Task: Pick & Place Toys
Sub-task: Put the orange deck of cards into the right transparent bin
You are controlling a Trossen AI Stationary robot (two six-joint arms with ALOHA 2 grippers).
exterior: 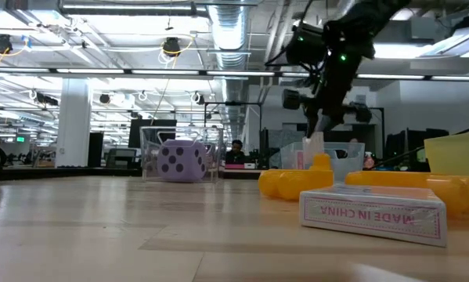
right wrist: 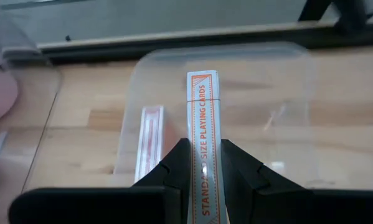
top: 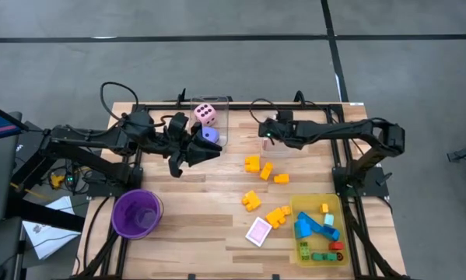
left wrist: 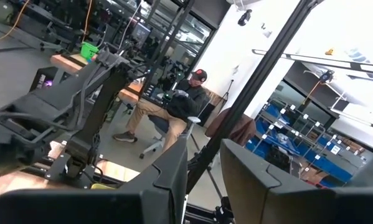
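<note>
- Right gripper (right wrist: 203,163) clamps a white-and-orange playing card pack (right wrist: 203,124) on edge.
- Below: clear plastic box (right wrist: 292,112), another card pack (right wrist: 150,140) inside.

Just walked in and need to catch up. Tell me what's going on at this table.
The right tool grips a deck of playing cards on edge over a clear box that already holds another deck. The left tool hovers near the box with the pink die and purple die. Yellow blocks remain on the table.

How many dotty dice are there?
2. A pink die and a purple die, both inside the clear box at the table's far edge. More could be hidden.
</note>
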